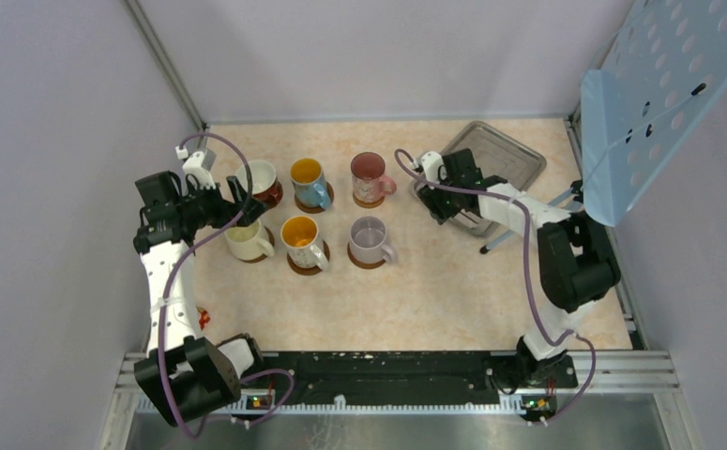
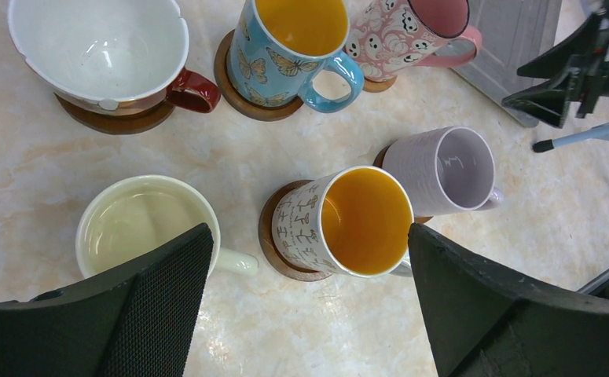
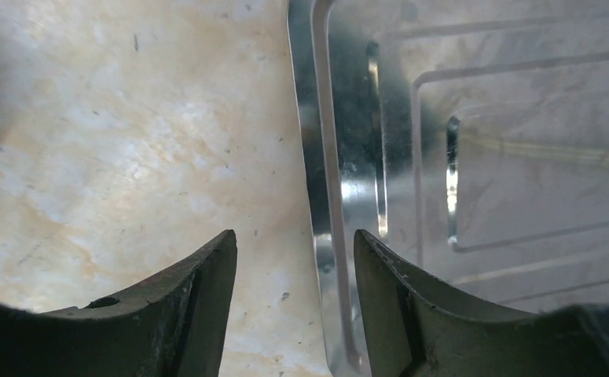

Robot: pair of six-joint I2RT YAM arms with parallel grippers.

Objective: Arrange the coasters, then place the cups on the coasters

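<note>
Marbled table, cups on coasters (tray beside)

Left gripper spread wide above six upright mugs; cream mug near one finger, orange-lined white mug on a coaster; lilac mug, blue mug, pink mug, red-handled mug beyond

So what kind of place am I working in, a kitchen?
Probably a lab test cell, not a kitchen: plain walls box in the table, a metal mounting rail runs along its near edge.
</note>
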